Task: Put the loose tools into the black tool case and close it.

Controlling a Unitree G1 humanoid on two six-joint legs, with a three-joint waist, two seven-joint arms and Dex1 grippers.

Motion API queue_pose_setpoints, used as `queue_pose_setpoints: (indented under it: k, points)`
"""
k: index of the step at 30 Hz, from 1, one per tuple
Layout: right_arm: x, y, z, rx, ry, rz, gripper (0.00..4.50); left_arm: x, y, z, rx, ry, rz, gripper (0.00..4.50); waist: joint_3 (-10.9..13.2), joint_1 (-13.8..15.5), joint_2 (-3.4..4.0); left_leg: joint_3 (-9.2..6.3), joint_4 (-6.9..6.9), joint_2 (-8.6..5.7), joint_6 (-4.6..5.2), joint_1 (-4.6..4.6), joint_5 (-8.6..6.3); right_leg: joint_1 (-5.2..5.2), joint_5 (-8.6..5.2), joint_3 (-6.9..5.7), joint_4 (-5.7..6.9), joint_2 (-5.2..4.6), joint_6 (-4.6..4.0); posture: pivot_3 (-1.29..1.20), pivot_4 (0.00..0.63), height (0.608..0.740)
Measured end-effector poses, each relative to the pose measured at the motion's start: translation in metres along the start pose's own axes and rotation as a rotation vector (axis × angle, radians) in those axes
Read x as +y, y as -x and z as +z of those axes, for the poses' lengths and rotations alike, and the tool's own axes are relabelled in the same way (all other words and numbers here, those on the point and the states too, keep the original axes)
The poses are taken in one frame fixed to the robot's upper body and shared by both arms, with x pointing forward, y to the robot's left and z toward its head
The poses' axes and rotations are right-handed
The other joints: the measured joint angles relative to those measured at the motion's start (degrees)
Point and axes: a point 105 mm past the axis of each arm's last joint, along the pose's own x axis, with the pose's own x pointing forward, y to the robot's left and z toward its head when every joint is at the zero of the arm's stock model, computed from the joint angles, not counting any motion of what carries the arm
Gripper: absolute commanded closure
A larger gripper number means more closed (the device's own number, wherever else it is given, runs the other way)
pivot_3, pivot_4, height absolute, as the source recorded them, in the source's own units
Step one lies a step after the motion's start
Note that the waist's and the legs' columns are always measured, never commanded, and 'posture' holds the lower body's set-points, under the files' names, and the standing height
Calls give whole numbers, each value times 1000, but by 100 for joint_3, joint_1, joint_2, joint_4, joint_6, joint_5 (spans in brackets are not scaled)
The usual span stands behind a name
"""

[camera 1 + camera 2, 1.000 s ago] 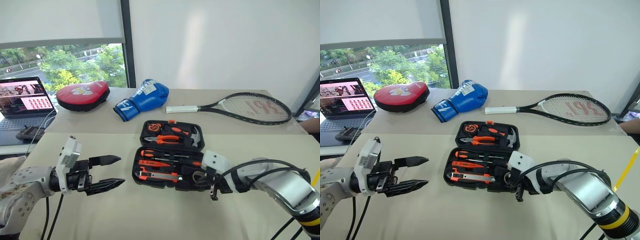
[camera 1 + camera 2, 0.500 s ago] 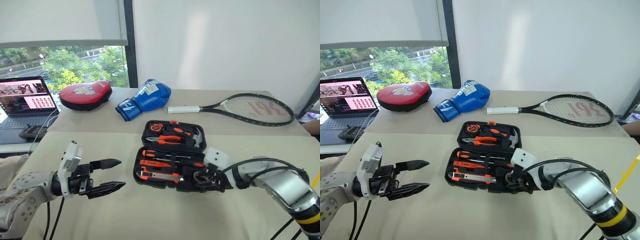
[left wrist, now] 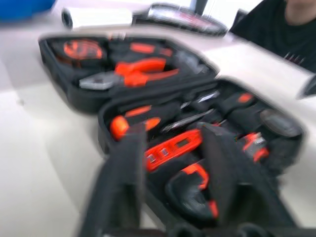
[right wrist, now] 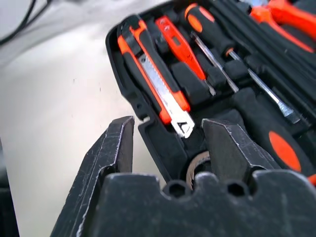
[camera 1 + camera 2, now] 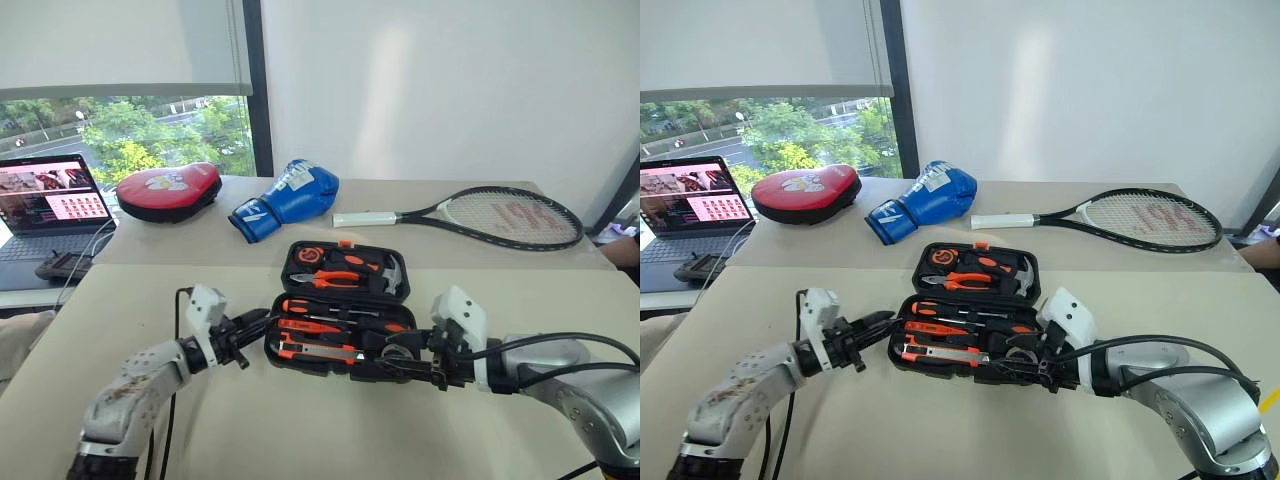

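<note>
Case: the tool case (image 5: pixel 340 325) lies open on the counter (image 5: pixel 300 430), between both grippers.
Done: screwdrivers (image 4: pixel 212 47), knife (image 4: pixel 155 74) and tape roll (image 4: pixel 197 168) sit in the front half.
Lid: still open.
Left fingers (image 3: pixel 126 177): apart, empty, straddling the case's near edge.
Right fingers (image 4: pixel 116 148): apart, empty.
Wrist views: show the tools lying in their recesses.
</note>
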Motion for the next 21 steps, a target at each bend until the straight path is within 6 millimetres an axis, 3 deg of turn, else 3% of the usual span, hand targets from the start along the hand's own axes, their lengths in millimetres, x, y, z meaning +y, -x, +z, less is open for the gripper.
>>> queue_pose_setpoints:
  k: [14, 21]
  points:
    - [-4, 13, -6, 11, -38, -117, 1896, -23, -20, -16, 129, -436, -146, 4456, -20, 47, 28, 1, 4, -1, 63, 21, -35, 23, -1, 3, -5, -28, -1, 0, 150, 740]
    - [-7, 12, -8, 17, -43, -149, 1896, -28, -23, -21, 199, -503, -143, 4456, -34, 54, 51, 0, -5, 1, 73, 80, -42, 80, -16, 2, -15, -31, -7, 0, 150, 740]
